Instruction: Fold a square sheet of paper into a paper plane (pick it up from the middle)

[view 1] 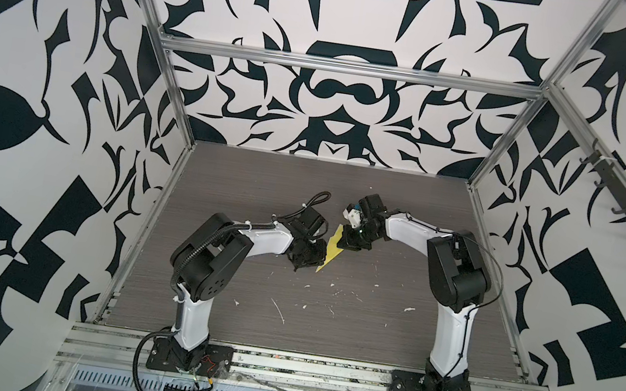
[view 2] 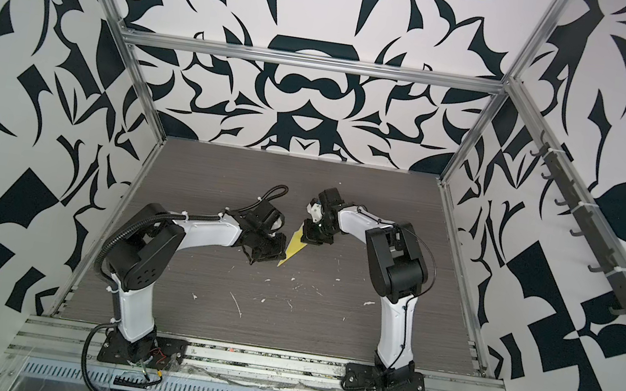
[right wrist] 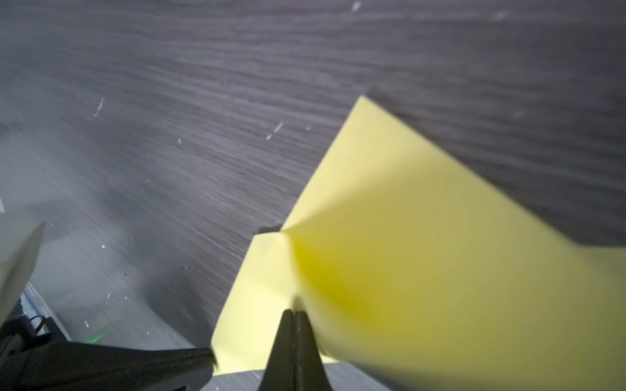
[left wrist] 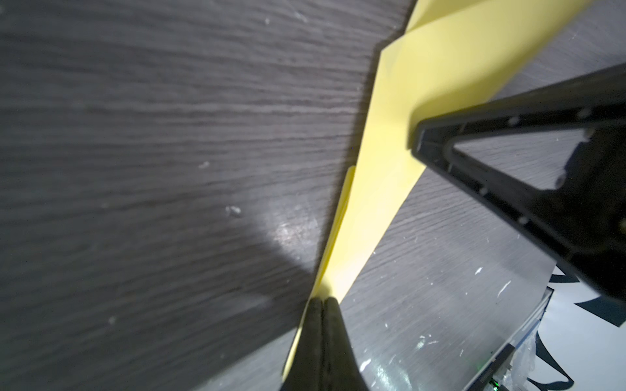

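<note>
Left tool point(left wrist: 322, 304) clamps the paper point(view 1: 330, 249) at its narrow end, right tool point(right wrist: 294, 316) its wider part; seems light, floppy: best held along creases.

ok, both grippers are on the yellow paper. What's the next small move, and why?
Probably open the right gripper while the left gripper holds: both are shut on the paper plane, already a narrow dart.
</note>
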{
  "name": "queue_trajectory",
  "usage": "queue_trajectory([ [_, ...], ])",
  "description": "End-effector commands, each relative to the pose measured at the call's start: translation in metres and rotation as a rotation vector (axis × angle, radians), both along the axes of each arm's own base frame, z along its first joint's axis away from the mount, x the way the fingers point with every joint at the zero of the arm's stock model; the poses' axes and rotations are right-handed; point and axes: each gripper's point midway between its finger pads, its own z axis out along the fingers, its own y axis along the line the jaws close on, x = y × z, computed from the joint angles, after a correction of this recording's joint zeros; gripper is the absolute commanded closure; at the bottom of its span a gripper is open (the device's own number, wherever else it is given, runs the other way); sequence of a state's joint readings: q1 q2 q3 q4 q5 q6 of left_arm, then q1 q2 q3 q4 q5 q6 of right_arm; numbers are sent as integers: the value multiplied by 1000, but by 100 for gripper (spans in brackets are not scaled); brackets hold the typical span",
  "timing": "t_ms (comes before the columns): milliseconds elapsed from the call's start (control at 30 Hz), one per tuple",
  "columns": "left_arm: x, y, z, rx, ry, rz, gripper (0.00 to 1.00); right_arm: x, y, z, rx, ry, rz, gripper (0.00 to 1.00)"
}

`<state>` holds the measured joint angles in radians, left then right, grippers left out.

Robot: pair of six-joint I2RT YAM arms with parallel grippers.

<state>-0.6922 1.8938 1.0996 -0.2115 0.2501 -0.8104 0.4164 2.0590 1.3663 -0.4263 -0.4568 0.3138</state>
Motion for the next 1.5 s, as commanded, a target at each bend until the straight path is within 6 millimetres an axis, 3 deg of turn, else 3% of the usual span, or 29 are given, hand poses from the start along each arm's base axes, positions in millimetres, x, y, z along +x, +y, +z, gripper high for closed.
queue_trajectory([
  [0,-22,25,-33,132,98,2,100,14,-25,-2,-71,-25,-40,97],
  [200,-23,26,-33,132,99,2,100,21,-41,-4,-92,-25,-93,97],
  [533,-15,18,-21,110,64,-12,100,19,-44,-2,-68,-23,-126,97],
  [633,-5,5,-2,48,8,-37,100,16,-39,-2,-39,-11,-114,97],
  [800,25,-27,56,-121,-159,-63,100,10,-36,-5,-16,7,-94,97],
  [867,31,-35,65,-158,-185,-66,100,8,-34,-3,-6,10,-87,97],
  [1333,20,-30,10,-47,-1,-56,100,8,-29,9,33,-3,-76,97],
  [1467,15,-23,-3,0,31,-53,100,10,-25,22,60,-26,-58,96],
])
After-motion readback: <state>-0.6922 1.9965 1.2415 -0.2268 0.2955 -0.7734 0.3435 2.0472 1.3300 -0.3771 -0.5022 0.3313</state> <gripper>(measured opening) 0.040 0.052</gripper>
